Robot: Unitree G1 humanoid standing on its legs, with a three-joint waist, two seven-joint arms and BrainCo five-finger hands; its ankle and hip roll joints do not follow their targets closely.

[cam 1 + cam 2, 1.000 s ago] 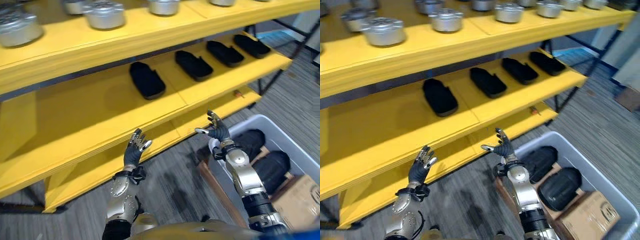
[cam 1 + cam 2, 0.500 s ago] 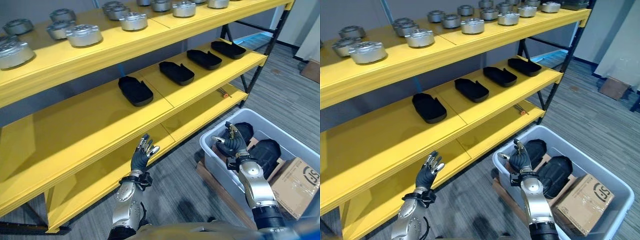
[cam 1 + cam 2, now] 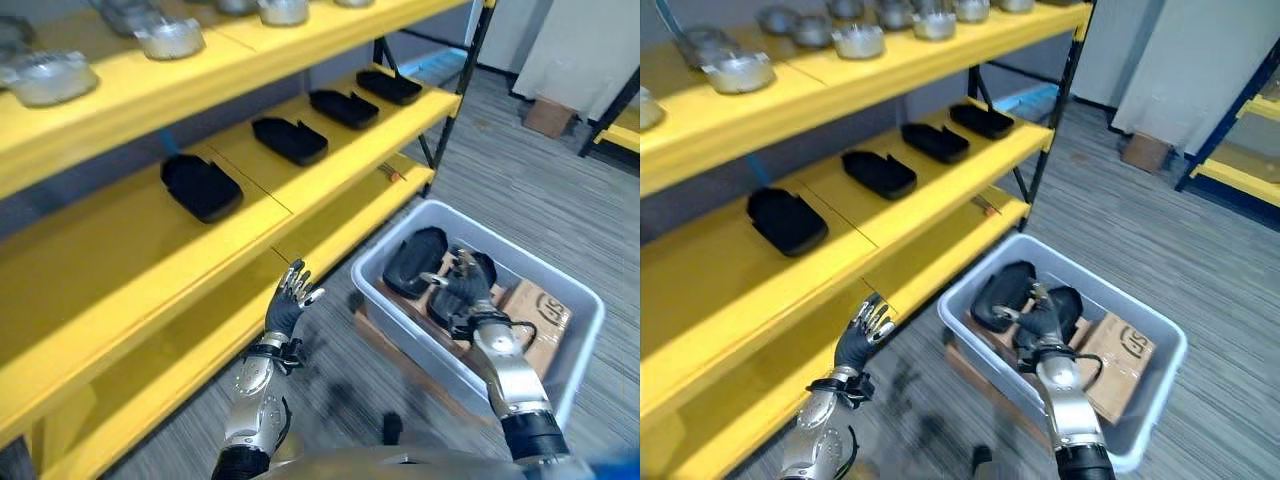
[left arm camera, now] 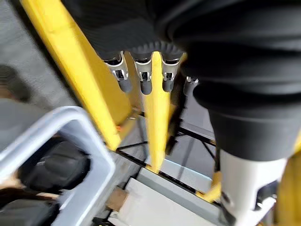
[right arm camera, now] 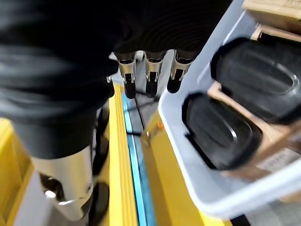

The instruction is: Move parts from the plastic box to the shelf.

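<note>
A grey plastic box (image 3: pixel 582 298) stands on the floor at the right. Two black oval parts lie in it: one (image 3: pixel 414 259) at its far-left, another (image 3: pixel 476 272) beside it, partly behind my right hand (image 3: pixel 460 289). That hand hovers over the box, open, fingers straight, holding nothing. The same parts show in the right wrist view (image 5: pixel 221 132) (image 5: pixel 263 77). My left hand (image 3: pixel 288 305) is raised and open by the edge of the low yellow shelf (image 3: pixel 180 350). Several black parts (image 3: pixel 200 186) (image 3: pixel 290 140) lie in a row on the middle shelf.
A cardboard box (image 3: pixel 535 305) sits at the right end inside the plastic box. Silver round parts (image 3: pixel 168 38) stand on the top shelf. A black shelf post (image 3: pixel 455 95) rises at the shelf's right end. Carpeted floor stretches to the right.
The view has swung right and pulled back from the shelf. My right hand has moved from the box's left rim to over the parts inside. The left hand stays raised and open.
</note>
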